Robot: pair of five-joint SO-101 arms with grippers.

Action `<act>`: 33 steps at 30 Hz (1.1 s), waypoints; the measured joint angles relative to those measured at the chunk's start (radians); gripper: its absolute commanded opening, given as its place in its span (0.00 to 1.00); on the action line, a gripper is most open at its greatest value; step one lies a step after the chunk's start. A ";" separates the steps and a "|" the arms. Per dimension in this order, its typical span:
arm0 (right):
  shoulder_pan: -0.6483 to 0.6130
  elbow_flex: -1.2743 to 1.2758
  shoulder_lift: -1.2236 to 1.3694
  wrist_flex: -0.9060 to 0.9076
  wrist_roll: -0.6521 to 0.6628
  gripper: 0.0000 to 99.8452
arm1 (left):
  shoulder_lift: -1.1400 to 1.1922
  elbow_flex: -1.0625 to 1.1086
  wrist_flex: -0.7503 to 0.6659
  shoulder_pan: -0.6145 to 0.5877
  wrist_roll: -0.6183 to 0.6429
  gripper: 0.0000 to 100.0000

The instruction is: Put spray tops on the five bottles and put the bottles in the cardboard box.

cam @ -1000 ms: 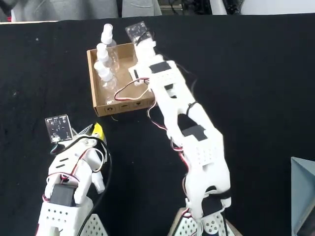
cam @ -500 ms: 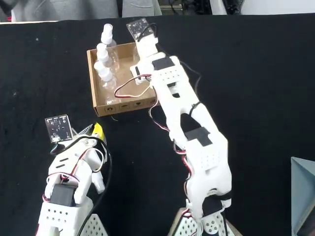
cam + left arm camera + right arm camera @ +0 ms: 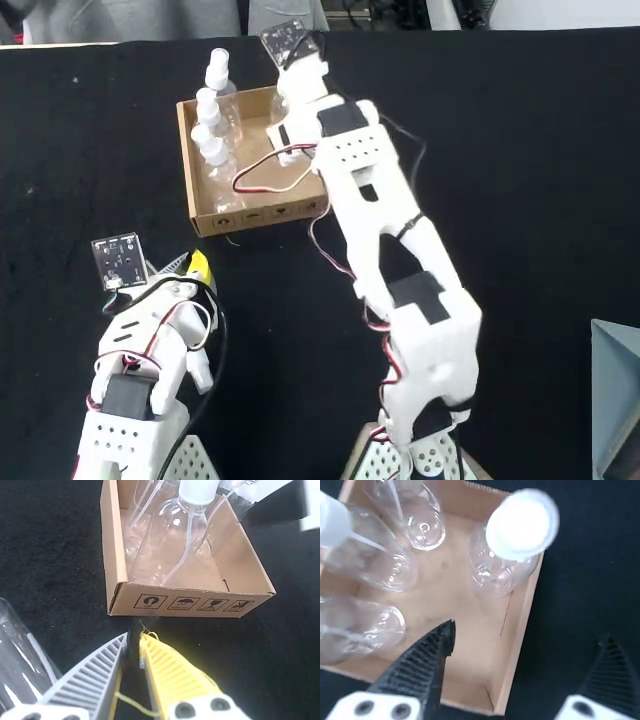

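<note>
Clear, round plastic bottles (image 3: 422, 527) stand in the brown cardboard box (image 3: 470, 611) beneath the wide-spread right tool (image 3: 527, 636); the left tool (image 3: 135, 639) sits closed.

Cardboard box (image 3: 250, 214) on table (image 3: 530, 150), spray-topped bottles (image 3: 214, 140) standing inside, right arm (image 3: 372, 205) stretched over it, left tool (image 3: 189, 258) nearby.

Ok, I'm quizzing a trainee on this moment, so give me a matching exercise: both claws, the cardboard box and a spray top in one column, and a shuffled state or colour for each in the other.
Column one:
A. left claw
B. right claw
C. cardboard box
D. spray top below the right claw

Column two:
1. white
2. open, astride the box's wall
3. shut, above the table short of the box
4. holds clear bottles

Pairs: A-3, B-2, C-4, D-1.
</note>
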 measured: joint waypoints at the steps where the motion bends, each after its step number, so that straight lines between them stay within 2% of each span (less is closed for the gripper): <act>1: 0.000 0.000 -0.014 0.012 0.000 0.37 | 0.000 0.000 0.000 0.000 0.000 0.03; 14: 0.000 0.000 -0.143 0.258 0.000 0.37 | 0.000 0.000 0.000 -0.023 0.000 0.03; 33: 0.000 0.000 -0.229 0.502 0.000 0.38 | 0.000 0.000 0.000 -0.028 0.000 0.03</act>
